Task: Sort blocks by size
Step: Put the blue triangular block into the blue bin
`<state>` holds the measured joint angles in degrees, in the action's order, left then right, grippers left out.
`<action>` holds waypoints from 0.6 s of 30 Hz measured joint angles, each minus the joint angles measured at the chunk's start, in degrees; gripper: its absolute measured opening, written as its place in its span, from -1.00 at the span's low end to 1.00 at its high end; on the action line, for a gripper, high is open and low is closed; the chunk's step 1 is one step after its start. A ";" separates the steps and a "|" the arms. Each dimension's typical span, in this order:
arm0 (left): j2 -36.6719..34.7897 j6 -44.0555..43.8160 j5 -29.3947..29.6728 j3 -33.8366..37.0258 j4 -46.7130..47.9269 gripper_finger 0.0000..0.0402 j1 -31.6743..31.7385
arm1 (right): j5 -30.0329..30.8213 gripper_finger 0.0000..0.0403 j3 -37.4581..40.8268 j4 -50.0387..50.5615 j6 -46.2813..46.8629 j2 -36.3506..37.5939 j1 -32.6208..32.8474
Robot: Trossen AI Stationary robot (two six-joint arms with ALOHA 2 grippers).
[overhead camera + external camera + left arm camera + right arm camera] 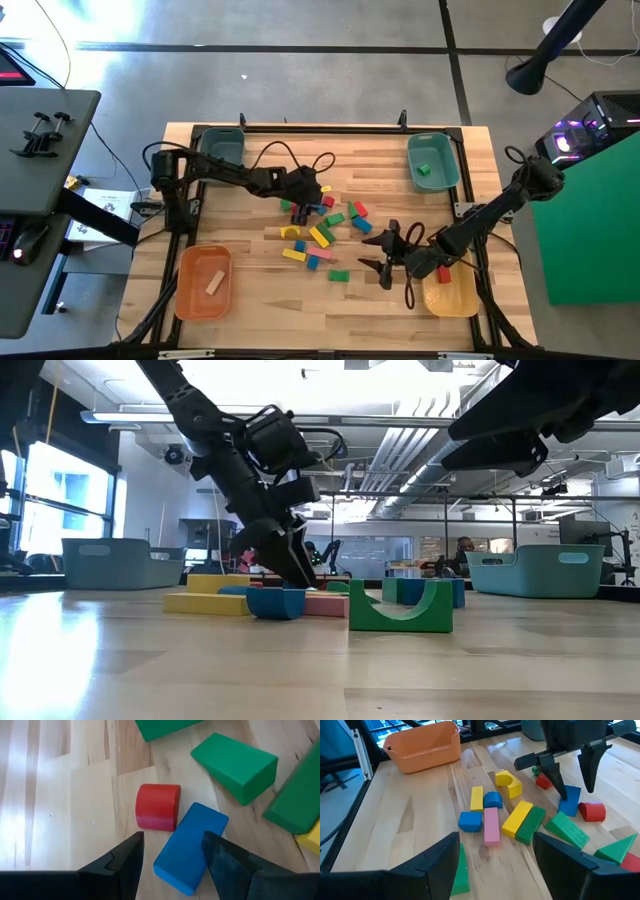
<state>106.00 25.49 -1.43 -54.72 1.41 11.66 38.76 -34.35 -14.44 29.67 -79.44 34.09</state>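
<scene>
The blocks (322,228) lie scattered flat on the middle of the wooden table (250,320). My left gripper (174,837) is open and tipped down over the pile's far left part. Its fingers stand on either side of a blue bar (190,847) that lies flat beside a red half-round block (157,806). My right gripper (496,839) is open and hovers at the pile's near right, above bare table, with nothing between its fingers. My left gripper comes down slanting from the table's left, with its fingers across the blue bar near one end. One finger (216,851) stands at the bar's long side (201,851); I cannot tell whether it touches. The other finger stands apart from the bar.
Four bins stand at the corners: teal at far left (222,150), teal at far right (432,165) with a green block, orange at near left (205,283) with a wooden block, yellow at near right (452,292) with a red block. Green blocks (235,765) lie close past the blue bar.
</scene>
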 joint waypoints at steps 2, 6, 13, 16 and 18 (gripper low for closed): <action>0.01 -1.26 0.00 0.02 -0.32 -0.03 0.09 | -0.02 0.23 0.00 0.01 0.00 0.00 0.00; -1.08 -2.71 0.24 -0.13 -0.61 -0.03 0.09 | 0.00 0.23 0.00 0.01 -0.02 -0.02 0.00; -3.58 -2.86 -0.92 -2.43 5.21 -0.03 -0.04 | -0.36 0.23 0.00 0.52 -0.05 -0.02 0.00; -3.60 -2.67 -2.34 -2.41 6.47 -0.03 -0.04 | -1.36 0.23 0.00 0.50 0.00 -0.02 0.00; -3.63 -2.27 -2.17 -2.29 7.84 -0.03 -0.04 | -1.65 0.23 0.00 0.46 0.00 -0.02 0.00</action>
<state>102.37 23.22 -3.60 -57.01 9.25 11.62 37.11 -34.35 -13.98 29.67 -79.46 34.09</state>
